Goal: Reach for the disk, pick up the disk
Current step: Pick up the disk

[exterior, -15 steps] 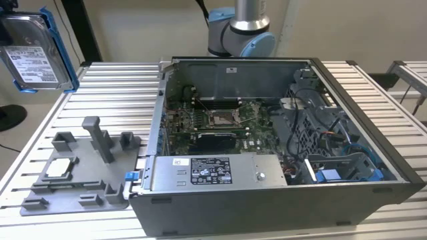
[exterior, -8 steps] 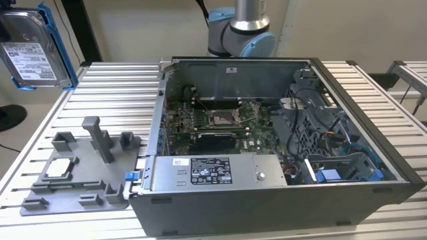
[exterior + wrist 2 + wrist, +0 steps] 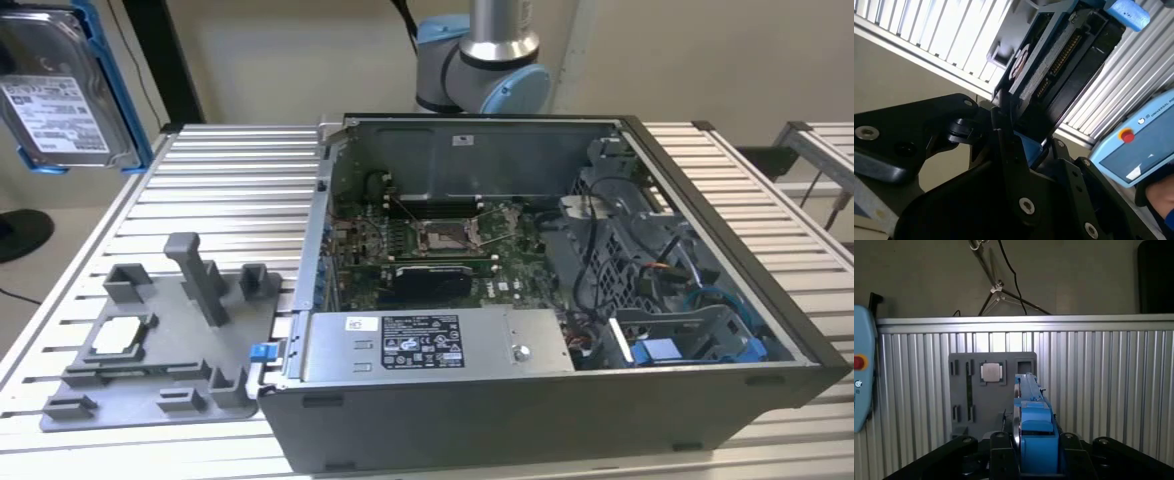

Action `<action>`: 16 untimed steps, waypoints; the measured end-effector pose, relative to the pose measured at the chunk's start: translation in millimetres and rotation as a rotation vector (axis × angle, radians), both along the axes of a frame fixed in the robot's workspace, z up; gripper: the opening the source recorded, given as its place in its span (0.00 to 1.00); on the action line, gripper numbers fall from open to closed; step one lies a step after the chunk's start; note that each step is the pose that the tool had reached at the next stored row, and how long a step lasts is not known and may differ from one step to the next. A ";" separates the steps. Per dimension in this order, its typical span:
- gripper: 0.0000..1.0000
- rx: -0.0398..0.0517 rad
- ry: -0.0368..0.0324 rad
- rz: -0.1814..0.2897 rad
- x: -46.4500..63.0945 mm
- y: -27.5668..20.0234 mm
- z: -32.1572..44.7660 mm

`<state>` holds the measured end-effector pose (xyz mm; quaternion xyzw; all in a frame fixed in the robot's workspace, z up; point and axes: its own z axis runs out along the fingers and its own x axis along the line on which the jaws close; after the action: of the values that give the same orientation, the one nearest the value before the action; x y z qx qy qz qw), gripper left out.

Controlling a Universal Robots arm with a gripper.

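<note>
A robotics lab is suggested by the ribbed aluminium workbench (image 3: 240, 180), the opened computer case (image 3: 534, 425), the grey parts fixture (image 3: 134, 388) and the blue teach pendant (image 3: 1139, 150).

The ribbed metal tabletop (image 3: 227, 175) is occupied by an open computer case (image 3: 534, 410) and, at the exterior view's left, a grey fixture (image 3: 127, 390).

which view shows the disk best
The exterior view: the disk shows its labelled face and blue rails. The first wrist view shows it edge-on in the hand; the second, steeply angled from close up.
</note>
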<state>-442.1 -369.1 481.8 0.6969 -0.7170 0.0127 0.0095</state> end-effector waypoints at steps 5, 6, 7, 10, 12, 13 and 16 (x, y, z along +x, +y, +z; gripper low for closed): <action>0.00 0.0001 0.0001 0.000 0.0 0.0 7.3; 0.00 -0.0001 0.0000 0.000 0.0 0.0 8.6; 0.00 -0.0001 0.0001 0.000 0.0 0.0 9.8; 0.00 0.0001 -0.0001 0.000 0.0 0.0 11.3; 0.00 0.0001 -0.0001 0.000 0.0 0.0 11.4; 0.00 0.0001 -0.0001 0.000 0.0 0.0 11.4; 0.00 0.0003 0.0000 0.000 0.1 0.0 11.4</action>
<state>-442.1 -369.2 493.2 0.6969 -0.7170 0.0126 0.0094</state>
